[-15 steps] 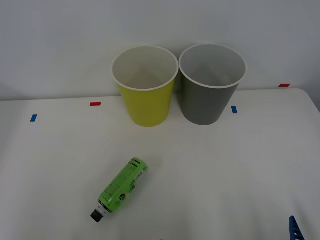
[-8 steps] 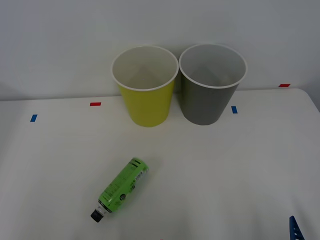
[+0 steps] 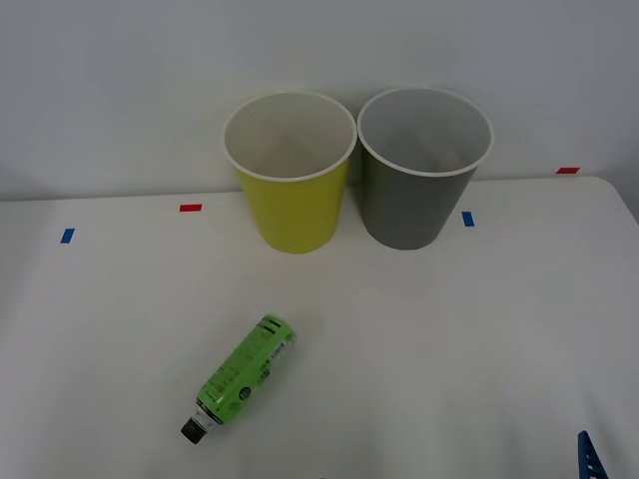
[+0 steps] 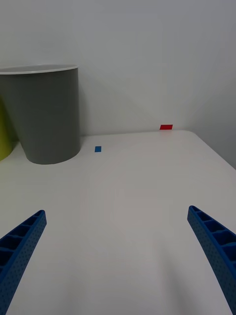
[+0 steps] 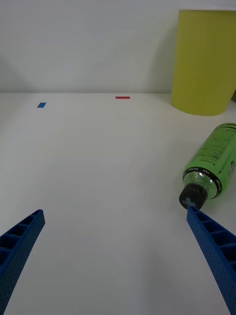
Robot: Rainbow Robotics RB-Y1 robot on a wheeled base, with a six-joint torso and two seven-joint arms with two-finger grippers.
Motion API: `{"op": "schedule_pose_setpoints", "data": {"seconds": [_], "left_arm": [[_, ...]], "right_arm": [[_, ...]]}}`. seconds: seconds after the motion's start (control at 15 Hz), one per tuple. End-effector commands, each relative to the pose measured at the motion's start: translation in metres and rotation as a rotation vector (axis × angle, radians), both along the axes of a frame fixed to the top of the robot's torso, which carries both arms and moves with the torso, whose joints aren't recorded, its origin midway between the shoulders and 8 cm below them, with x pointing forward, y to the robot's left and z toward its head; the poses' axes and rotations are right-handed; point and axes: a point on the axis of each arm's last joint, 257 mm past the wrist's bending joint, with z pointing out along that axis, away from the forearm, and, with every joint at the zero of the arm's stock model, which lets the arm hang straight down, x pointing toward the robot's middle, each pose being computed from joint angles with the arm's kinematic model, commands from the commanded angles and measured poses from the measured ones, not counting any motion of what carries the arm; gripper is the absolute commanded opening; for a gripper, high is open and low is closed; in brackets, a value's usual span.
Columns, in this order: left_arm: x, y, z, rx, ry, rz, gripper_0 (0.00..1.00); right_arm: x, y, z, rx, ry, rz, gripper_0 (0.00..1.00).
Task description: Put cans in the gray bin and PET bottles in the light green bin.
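A PET bottle (image 3: 244, 375) with a bright green label and black cap lies on its side on the white table, cap toward the robot. In the left wrist view the bottle (image 5: 212, 162) lies just beyond my left gripper (image 5: 115, 256), which is open low over the table, one fingertip (image 5: 196, 219) close to the cap. The light green bin (image 3: 292, 190) and the gray bin (image 3: 423, 185) stand side by side at the back, both upright. My right gripper (image 4: 118, 251) is open, with the gray bin (image 4: 44, 118) ahead of it. A blue fingertip (image 3: 589, 457) shows at the front right.
Small red tape marks (image 3: 190, 208) and blue tape marks (image 3: 467, 219) lie on the table near the wall. The table's right edge (image 3: 624, 215) runs close to the right arm. A white wall stands right behind the bins.
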Motion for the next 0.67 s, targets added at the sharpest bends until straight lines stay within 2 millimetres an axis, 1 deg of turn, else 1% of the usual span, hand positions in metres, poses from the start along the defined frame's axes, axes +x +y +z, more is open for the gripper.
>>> {"op": "schedule_pose_setpoints", "data": {"seconds": [0.07, 0.67], "left_arm": [[0.0, 0.0, 0.0, 0.0, 0.0, 0.0, 1.0], [0.0, 0.0, 0.0, 0.0, 0.0, 0.0, 1.0]], "right_arm": [[0.0, 0.0, 0.0, 0.0, 0.0, 0.0, 1.0], [0.0, 0.0, 0.0, 0.0, 0.0, 0.0, 1.0]]}}
